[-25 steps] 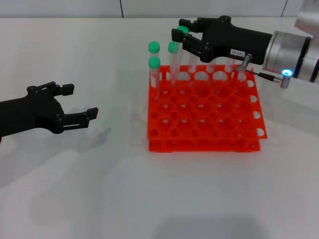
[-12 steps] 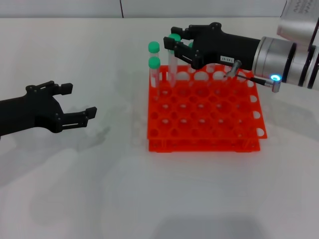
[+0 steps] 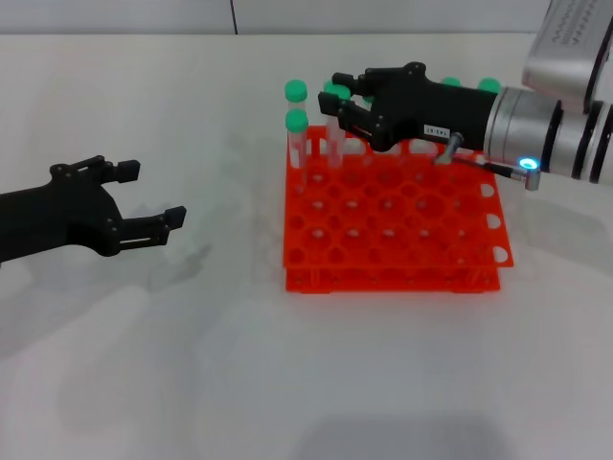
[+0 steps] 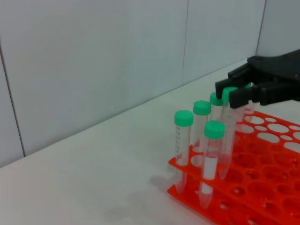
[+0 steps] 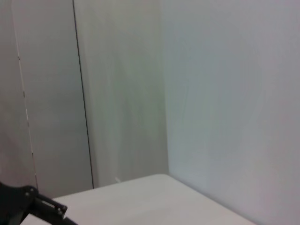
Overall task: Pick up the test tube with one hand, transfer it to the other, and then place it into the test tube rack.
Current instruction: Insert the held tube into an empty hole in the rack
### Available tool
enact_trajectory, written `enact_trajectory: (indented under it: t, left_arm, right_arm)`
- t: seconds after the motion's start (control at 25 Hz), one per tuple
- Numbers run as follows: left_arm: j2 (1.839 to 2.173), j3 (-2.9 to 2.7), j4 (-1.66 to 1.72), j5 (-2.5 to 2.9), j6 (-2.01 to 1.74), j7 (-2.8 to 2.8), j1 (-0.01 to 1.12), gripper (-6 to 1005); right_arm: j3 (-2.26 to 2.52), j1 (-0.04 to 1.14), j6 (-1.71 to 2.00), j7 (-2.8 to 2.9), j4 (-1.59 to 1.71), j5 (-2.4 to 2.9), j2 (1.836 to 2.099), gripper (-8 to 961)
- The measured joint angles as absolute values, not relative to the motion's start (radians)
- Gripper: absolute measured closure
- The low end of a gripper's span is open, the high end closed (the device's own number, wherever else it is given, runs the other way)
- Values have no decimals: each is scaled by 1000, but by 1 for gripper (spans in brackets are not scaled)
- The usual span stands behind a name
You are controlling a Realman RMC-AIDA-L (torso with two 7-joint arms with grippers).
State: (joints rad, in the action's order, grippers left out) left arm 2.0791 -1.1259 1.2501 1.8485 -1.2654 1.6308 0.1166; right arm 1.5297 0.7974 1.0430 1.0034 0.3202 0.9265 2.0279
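The orange-red test tube rack (image 3: 402, 230) stands at the table's middle right; it also shows in the left wrist view (image 4: 262, 187). My right gripper (image 3: 342, 96), with the white label, hovers over the rack's back left corner. It is shut on the green cap of a clear test tube (image 4: 228, 122), which stands upright with its lower end at a hole in the second row from the back. My left gripper (image 3: 150, 195) is open and empty, low over the table far to the left of the rack.
Several other green-capped tubes stand in the rack's back left corner (image 3: 296, 125), close beside the held one (image 4: 183, 140). Two more green caps (image 3: 489, 86) show behind the right wrist. A grey panelled wall runs along the table's far side.
My right gripper has moved left and down with the tube, lowering it from above the rack toward a hole in the second row from the back. The left arm has not moved.
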Motion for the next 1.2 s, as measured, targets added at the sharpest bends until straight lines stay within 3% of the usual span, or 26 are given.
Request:
enact_trajectory:
  t: [0.64,0.84,1.04,1.2]
  left_arm:
    - [2079,-1126,1249,1848,-1266,1631,115,129]
    - [2079,-1126,1249,1848,-1266,1631,116,130]
    - [2079,-1116,1249,1847,-1269,1614,111,131]
    - [2078,-1074,1220,1831,-1301,1570,115,132]
  right_arm:
    - [1610,787,1016,1028,374,919,2028,689]
    - [1623,774,1005,1037,402,918,2028,485]
    - [1619,752,1016,1059,433,919,2020,357]
    - [1619,694,1019,1078,503,936,2003,355]
